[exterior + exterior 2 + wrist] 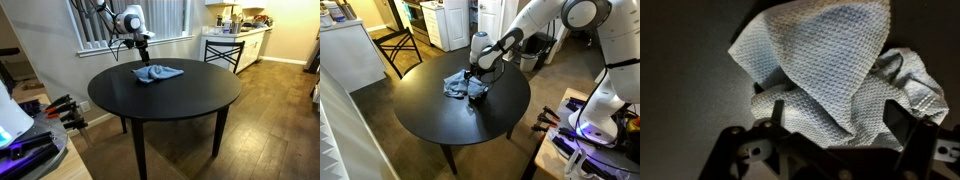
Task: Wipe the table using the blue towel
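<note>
towel: a blue towel (157, 73) lay crumpled on the dark round worktop (165, 112), a loose heap with one fold standing up toward the wrist camera.
jaws: they were wide open just above the towel (830, 60), with the cloth below them and none yet between them.
towel from the jaws: it sat directly beneath them. most of the cloth spread ahead of the jaws and off to one side, with little showing behind.
long axis: the heap had no clear one. the ridge of the raised fold ran roughly straight ahead from the jaws, across their closing line, which looked a fair line for a pinch.
arm: the single arm (505, 45) reached in over the worktop rim on the side where the towel (458, 85) lay.
bare worktop: the wide dark surface (435, 125) stretched from the jaws away from the arm's base.
step, as judged: securing the towel, with wiping not yet begun.
next move, as judged: a firm hold or a downward press first, then a drag out from the jaws toward the bare side.
risk: a loose fold could slip free or bunch up rather than sweep flat.
</note>
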You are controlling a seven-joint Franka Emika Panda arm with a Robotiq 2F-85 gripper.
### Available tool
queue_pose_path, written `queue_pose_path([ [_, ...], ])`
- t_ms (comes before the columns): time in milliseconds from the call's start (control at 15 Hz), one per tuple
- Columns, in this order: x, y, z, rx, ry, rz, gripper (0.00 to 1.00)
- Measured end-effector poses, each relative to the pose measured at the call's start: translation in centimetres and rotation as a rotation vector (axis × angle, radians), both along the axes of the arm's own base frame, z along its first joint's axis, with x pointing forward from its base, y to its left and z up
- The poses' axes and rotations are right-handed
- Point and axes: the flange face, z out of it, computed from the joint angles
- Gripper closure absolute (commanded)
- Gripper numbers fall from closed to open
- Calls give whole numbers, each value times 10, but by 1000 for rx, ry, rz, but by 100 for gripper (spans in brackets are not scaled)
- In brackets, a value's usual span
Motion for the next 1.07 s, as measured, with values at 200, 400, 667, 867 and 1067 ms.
queue_pose_path([
  [200,7,12,-12,-32,13,25,0],
  [400,12,17,-17,-49,40,34,0],
  [667,13,16,-16,-51,42,32,0],
  [867,13,15,-21,-53,46,32,0],
  [1067,13,11,-52,-64,72,28,0],
])
